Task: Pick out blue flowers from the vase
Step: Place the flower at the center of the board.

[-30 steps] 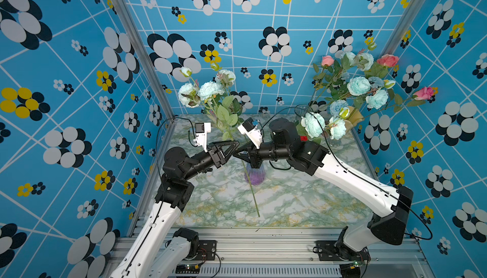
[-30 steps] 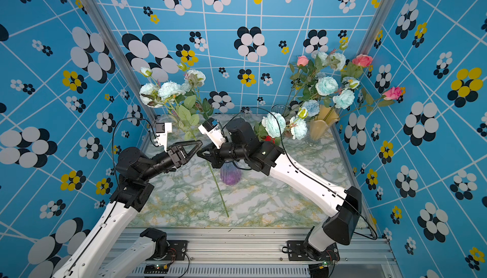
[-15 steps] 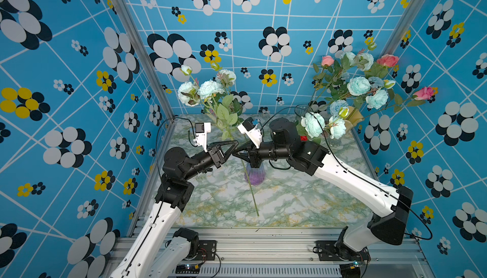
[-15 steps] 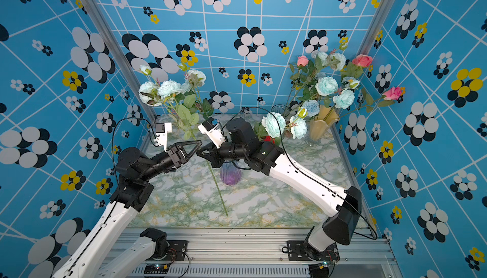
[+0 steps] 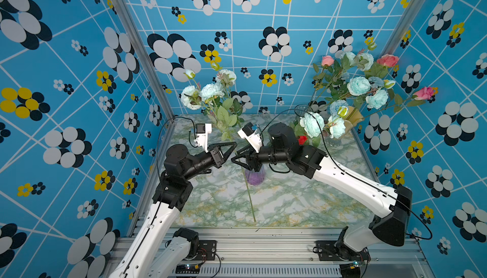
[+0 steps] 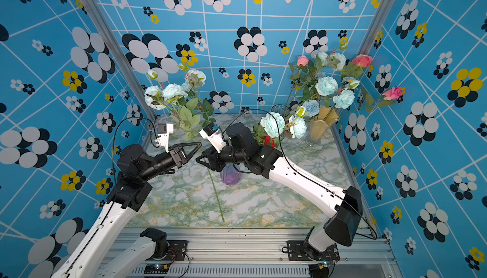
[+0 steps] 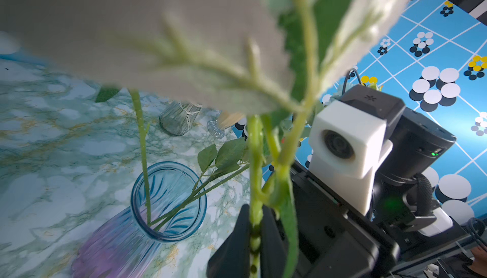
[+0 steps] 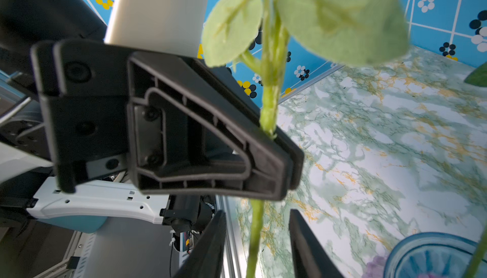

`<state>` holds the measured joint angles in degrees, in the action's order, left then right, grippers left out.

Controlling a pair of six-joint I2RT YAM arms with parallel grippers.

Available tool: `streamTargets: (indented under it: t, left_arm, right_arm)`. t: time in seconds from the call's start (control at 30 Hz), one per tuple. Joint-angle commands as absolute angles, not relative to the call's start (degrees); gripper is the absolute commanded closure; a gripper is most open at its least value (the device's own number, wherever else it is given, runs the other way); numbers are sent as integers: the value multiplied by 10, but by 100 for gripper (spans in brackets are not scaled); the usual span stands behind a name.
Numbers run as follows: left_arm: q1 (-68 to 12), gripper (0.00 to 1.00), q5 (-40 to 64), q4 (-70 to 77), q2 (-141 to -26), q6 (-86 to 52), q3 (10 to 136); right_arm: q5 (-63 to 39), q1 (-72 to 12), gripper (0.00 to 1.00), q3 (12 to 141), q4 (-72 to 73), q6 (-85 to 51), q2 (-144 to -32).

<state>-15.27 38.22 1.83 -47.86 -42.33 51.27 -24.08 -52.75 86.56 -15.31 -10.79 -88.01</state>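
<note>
change: left gripper point(image 5: 234, 145) now clenched on stem point(image 8: 268, 100) of blue flowers point(image 5: 208, 92) beside purple vase point(image 5: 254, 176); right gripper point(image 8: 257, 212) just released, jaws apart | meaning: handover seems done; left may carry it off

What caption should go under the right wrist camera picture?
Left gripper pinches a leafy green stem; right gripper stands open, one finger either side of it, over the marble table.

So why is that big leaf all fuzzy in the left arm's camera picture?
In the left wrist view the leaf hangs very near the lens, too close to focus, while the blue-rimmed vase farther off looks clearer; in the right wrist view the near leaves blur the same way; in both top views the blue flowers look sharp.
</note>
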Motion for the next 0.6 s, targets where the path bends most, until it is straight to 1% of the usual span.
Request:
streamTargets:
  t: [0.0,0.13,0.27,0.5,0.57]
  left_arm:
    - [-153,100,351,-46,-453,-372,552]
    - [-153,100,334,-87,-441,-364,579]
    - [-152,100,315,-129,-440,-364,611]
    - [-152,100,265,-255,-462,-337,698]
    - [-152,100,248,-286,-472,-327,724]
  right_arm:
    - [-231,-532,50,846,-130,-93,-841]
    - [-206,-532,43,815,-134,-77,-814]
    - [-160,-531,33,785,-144,-60,-777]
    - [-82,-529,16,716,-167,-42,-698]
    - [-63,-525,13,704,-174,-37,-681]
